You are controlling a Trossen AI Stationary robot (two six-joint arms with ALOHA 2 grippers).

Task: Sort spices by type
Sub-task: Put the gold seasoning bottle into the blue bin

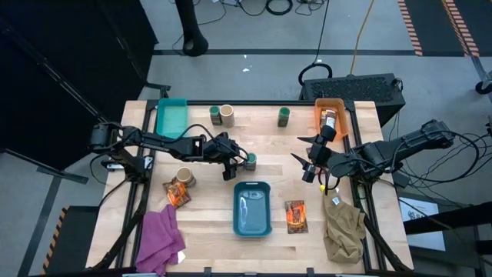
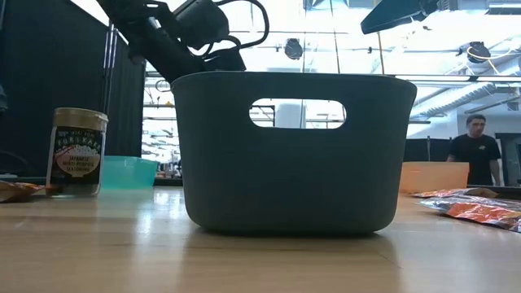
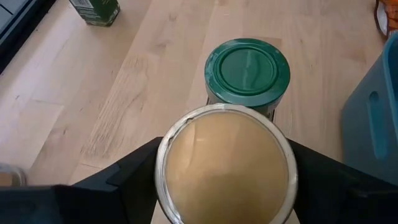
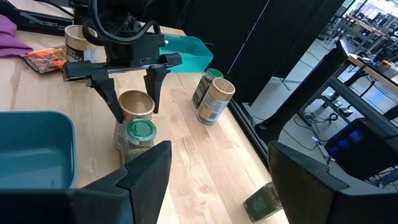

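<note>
My left gripper is near the table's middle, slanting down, shut on a cream-topped jar. A green-lidded jar stands right beside that jar on the table. My right gripper hovers open, right of centre, touching nothing. A green jar and a cream-topped jar stand by the far edge, with another green jar further right. One more cream-topped jar stands left, by an orange-and-black packet. A second packet lies right of the blue bin. My left gripper pinches the cream-topped jar between its two fingers, one finger on each side of the jar's wall just below the top. The fingers come at a slant, about halfway between level and straight down. The jar is upright; the green-lidded jar hides its base, so I cannot tell whether it is lifted.
A blue bin sits at the near centre, a teal bin at the far left, an orange bin with something in it at the far right. Purple cloth lies near left, khaki cloth near right. A person stands beyond the table.
</note>
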